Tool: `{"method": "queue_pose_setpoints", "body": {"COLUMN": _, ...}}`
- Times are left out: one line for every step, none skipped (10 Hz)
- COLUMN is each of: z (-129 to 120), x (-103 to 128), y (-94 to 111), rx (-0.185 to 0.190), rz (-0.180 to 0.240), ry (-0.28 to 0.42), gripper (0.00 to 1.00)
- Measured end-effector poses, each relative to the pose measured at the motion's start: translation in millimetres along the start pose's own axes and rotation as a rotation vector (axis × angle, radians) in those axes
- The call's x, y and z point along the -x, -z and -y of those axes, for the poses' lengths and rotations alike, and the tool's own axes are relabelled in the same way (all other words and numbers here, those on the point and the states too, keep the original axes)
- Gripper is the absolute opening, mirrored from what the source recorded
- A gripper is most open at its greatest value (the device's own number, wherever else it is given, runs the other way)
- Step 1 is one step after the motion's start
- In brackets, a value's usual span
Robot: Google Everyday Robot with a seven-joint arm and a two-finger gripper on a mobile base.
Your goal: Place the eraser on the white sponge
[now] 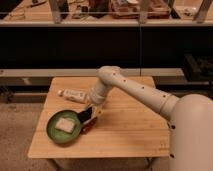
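Step in hand: transport, eraser not yet over target; gripper (91, 111) hangs low at the right rim of the green plate (52, 134), clamped on the eraser (85, 116), which sits at its tip, clear of the tabletop as far as I can judge; white sponge (64, 124) lies flat in the middle of the plate, just left of the eraser, not touching it.

Next move, my read: short shift left so the block is centred over the sponge, then lower and release; sponge is small and thin, so an off-centre drop would leave the eraser half on the plate; the red-and-dark object (90, 126) lies right below the gripper at the plate's edge, so avoid nudging it.

Surface: light wooden table (125, 136); white tube (73, 93) at far left; dark shelving (100, 45) behind; speckled floor (15, 125).
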Motion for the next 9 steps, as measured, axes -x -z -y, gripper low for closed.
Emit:
{"method": "queue_pose_setpoints", "body": {"z": 6.3, "x": 9.5, "y": -12.3, "rx": 0.019, "rz": 0.013, "ry": 0.012, "gripper": 0.0}}
{"method": "queue_pose_setpoints", "body": {"z": 12.6, "x": 18.3, "y": -26.5, "rx": 0.037, "rz": 0.018, "ry": 0.028, "gripper": 0.0}}
{"method": "queue_pose_setpoints", "body": {"z": 17.5, "x": 27.2, "y": -39.1, "rx": 0.053, "rz": 0.016, "ry": 0.048, "gripper": 0.0}}
{"method": "queue_pose_setpoints", "body": {"z": 21.6, "x": 37.0, "y": -47.8, "rx": 0.067, "rz": 0.01, "ry": 0.069, "gripper": 0.0}}
{"method": "queue_pose_setpoints", "body": {"z": 24.6, "x": 52.8, "y": -57.0, "rx": 0.084, "rz": -0.004, "ry": 0.106, "gripper": 0.0}}
{"method": "queue_pose_setpoints", "body": {"z": 24.1, "x": 61.9, "y": -58.3, "rx": 0.088, "rz": -0.018, "ry": 0.131, "gripper": 0.0}}
{"method": "queue_pose_setpoints", "body": {"z": 22.2, "x": 70.2, "y": -56.8, "rx": 0.093, "rz": -0.028, "ry": 0.154, "gripper": 0.0}}
{"method": "queue_pose_setpoints", "body": {"z": 21.7, "x": 78.0, "y": -57.4, "rx": 0.099, "rz": -0.034, "ry": 0.175, "gripper": 0.0}}
{"method": "queue_pose_setpoints", "body": {"z": 22.9, "x": 82.2, "y": -60.6, "rx": 0.105, "rz": -0.033, "ry": 0.184, "gripper": 0.0}}
